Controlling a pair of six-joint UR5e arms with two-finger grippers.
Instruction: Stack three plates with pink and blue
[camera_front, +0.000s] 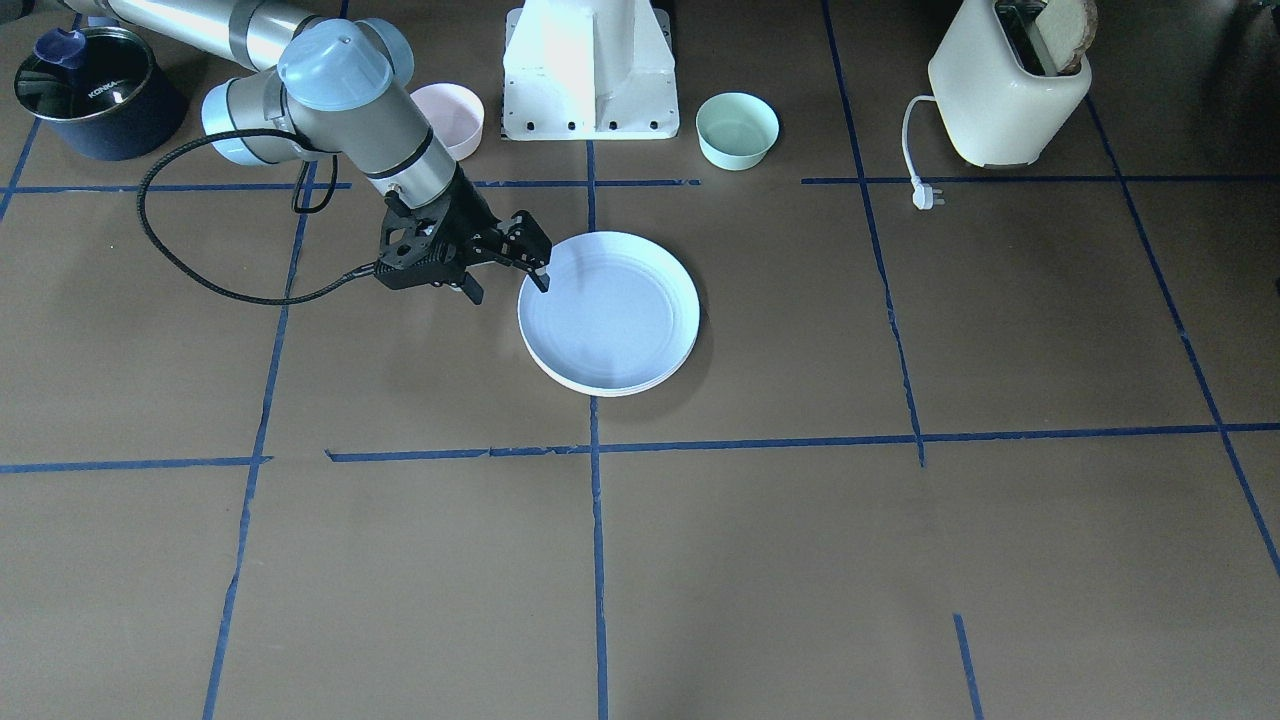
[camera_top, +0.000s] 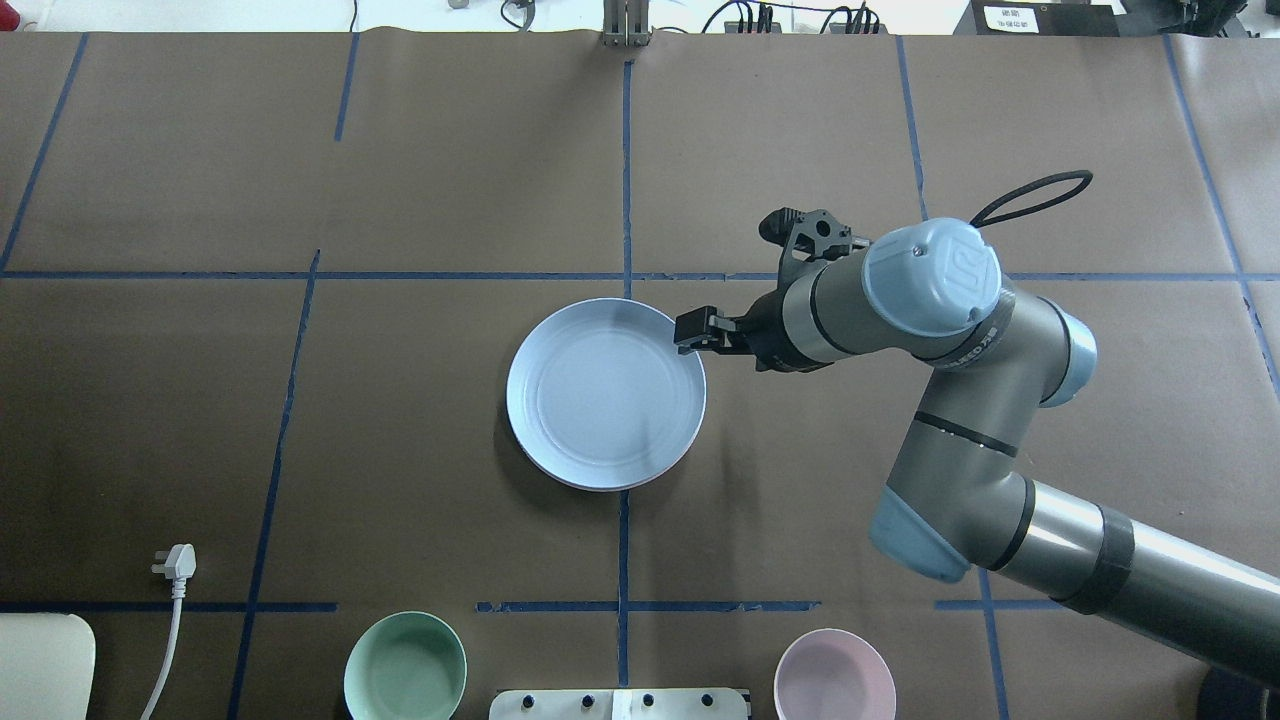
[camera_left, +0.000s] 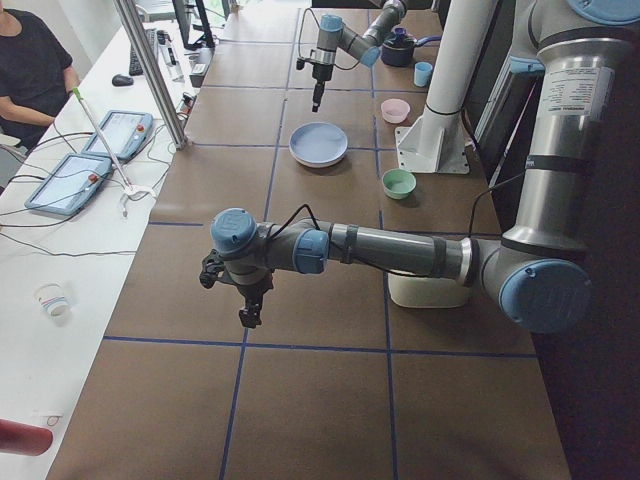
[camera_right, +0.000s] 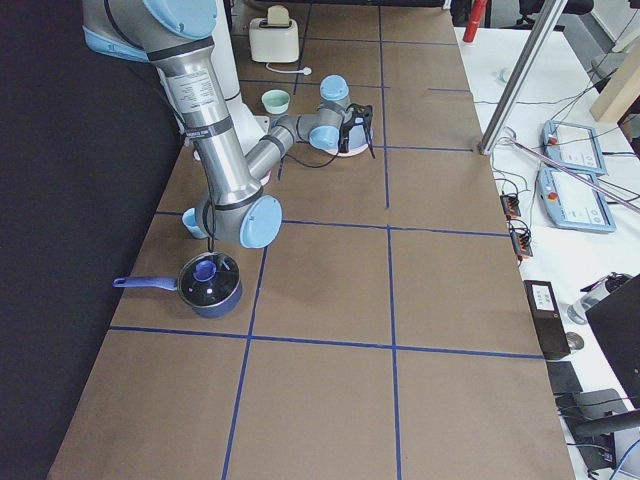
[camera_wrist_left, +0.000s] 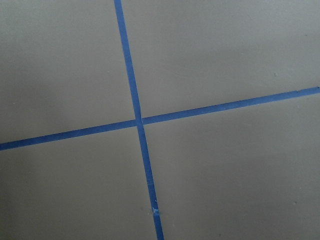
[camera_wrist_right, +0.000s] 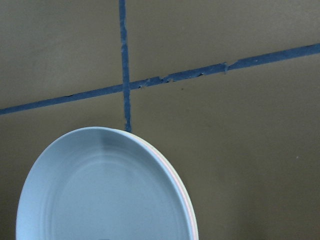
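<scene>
The light blue plate (camera_front: 608, 312) lies on top of a stack in the middle of the table; it also shows in the overhead view (camera_top: 605, 395). In the right wrist view the blue plate (camera_wrist_right: 100, 195) fills the lower left, and thin pink and cream rims (camera_wrist_right: 187, 207) show just under its edge. My right gripper (camera_front: 508, 285) is open and empty, with one fingertip (camera_front: 543, 282) well above the stack's rim on the robot's right side. It also shows in the overhead view (camera_top: 715, 335). My left gripper (camera_left: 245, 300) hangs over bare table far from the stack. I cannot tell whether it is open or shut.
A small pink bowl (camera_front: 450, 115) and a mint-green bowl (camera_front: 737, 128) stand either side of the robot base (camera_front: 590, 70). A cream toaster (camera_front: 1010, 90) with its loose plug (camera_front: 925, 195) stands at one end, and a dark pot (camera_front: 95, 90) at the other.
</scene>
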